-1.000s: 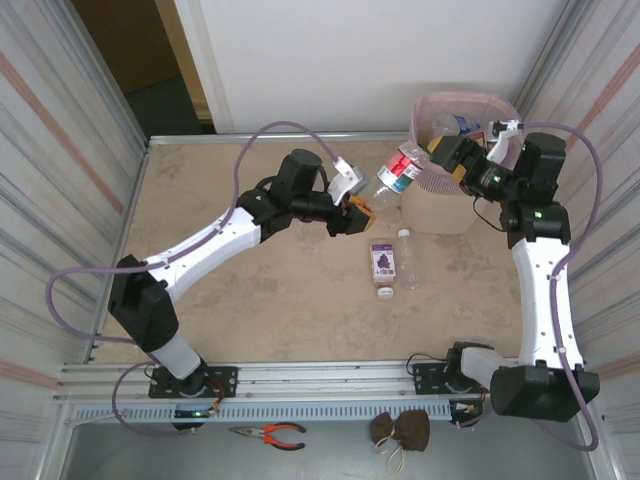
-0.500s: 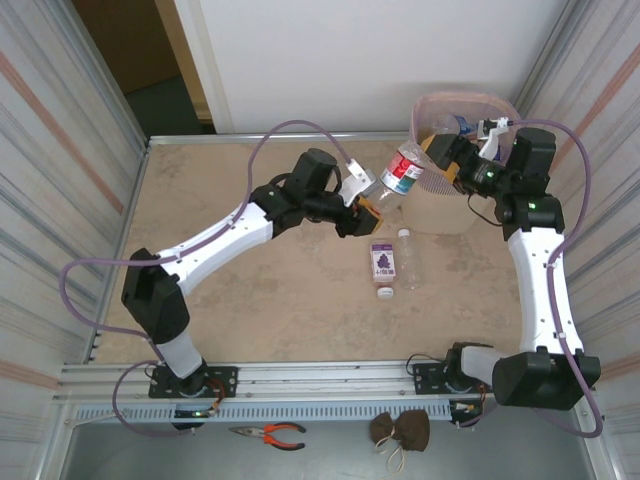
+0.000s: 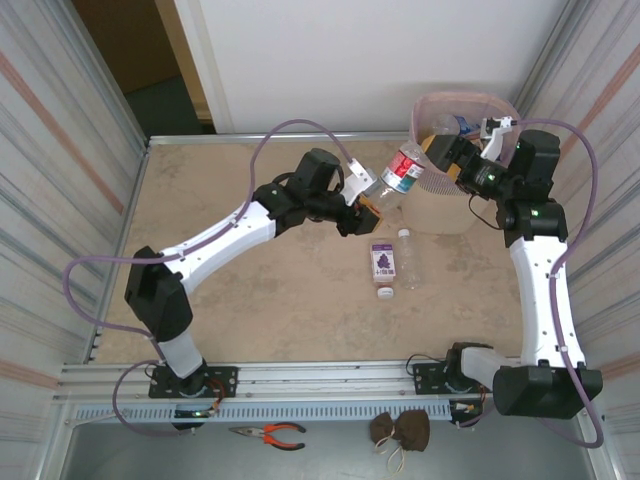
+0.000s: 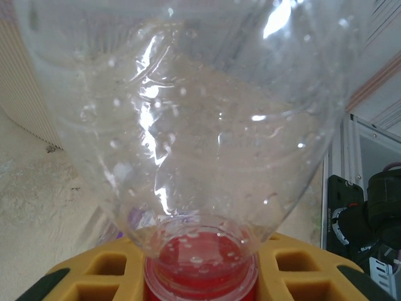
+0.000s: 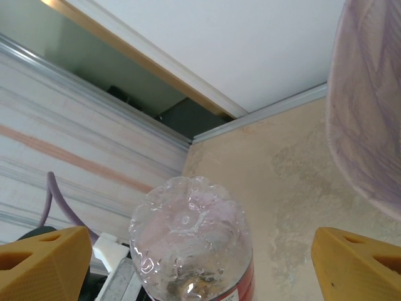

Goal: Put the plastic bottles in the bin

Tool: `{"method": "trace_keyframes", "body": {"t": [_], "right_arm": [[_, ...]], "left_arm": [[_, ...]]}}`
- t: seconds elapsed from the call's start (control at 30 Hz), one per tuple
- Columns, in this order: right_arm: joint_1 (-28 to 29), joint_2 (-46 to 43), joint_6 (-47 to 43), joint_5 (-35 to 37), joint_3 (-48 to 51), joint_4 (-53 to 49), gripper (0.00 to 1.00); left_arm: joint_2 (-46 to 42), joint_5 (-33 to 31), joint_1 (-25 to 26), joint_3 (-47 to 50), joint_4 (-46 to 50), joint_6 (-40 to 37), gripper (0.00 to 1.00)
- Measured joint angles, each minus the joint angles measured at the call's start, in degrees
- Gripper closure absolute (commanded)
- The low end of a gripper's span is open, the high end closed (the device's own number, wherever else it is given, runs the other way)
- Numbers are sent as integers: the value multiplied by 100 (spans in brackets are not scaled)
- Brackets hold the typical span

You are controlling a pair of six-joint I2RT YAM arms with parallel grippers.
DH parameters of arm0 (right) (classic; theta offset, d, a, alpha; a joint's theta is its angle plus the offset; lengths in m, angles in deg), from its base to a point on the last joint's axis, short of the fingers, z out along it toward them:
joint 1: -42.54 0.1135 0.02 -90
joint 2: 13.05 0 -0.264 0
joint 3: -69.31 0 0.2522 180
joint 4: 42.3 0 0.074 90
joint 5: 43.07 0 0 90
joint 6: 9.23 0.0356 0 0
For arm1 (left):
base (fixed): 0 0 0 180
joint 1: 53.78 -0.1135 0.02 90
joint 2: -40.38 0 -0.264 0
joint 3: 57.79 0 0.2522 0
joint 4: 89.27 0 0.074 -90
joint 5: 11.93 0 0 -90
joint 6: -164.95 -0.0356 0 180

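Carried a little closer to the bin (image 3: 497,104) since a second ago: clear bottle (image 3: 403,170), red cap clamped in the left gripper (image 3: 368,204). Nearer the middle of the speckled beige table (image 3: 250,290), two more bottles (image 3: 383,262) lying side by side. Farther on, held bottle's base just ahead of the right gripper (image 3: 447,152) fingers, spread wider than before, touching neither. Just beside the pink mesh rim at the far right corner. White wall (image 3: 350,60) beyond.

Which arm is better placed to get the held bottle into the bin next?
Probably right: the right gripper, open, sits at the bin rim with the bottle base just ahead of its fingers. The left gripper grips the red-capped neck, farther away.
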Motion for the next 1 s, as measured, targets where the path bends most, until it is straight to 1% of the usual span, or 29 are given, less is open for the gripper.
{"method": "trace_keyframes", "body": {"t": [0.2, 0.37, 0.43, 0.5, 0.57, 0.67, 0.83, 1.0], "right_arm": [[105, 144, -15, -192, -55, -85, 12], [229, 332, -70, -271, -157, -238, 16], [254, 363, -107, -280, -162, -306, 21], [256, 363, -142, -273, -162, -358, 28], [256, 363, -162, -264, -175, -396, 32], [256, 363, -177, -258, -219, -470, 35], [256, 363, -208, -216, -286, -549, 39], [243, 361, -232, -94, -448, -658, 40]], "left_arm": [[157, 111, 7, -214, 39, 17, 69], [315, 234, 114, -527, 155, -9, 69], [378, 258, 188, -632, 212, -48, 69], [402, 264, 238, -662, 251, -70, 69], [411, 269, 275, -664, 278, -81, 68], [411, 271, 284, -667, 302, -114, 64], [409, 208, 284, -667, 306, -151, 52], [321, 98, 284, -608, 297, -138, 42]]}}
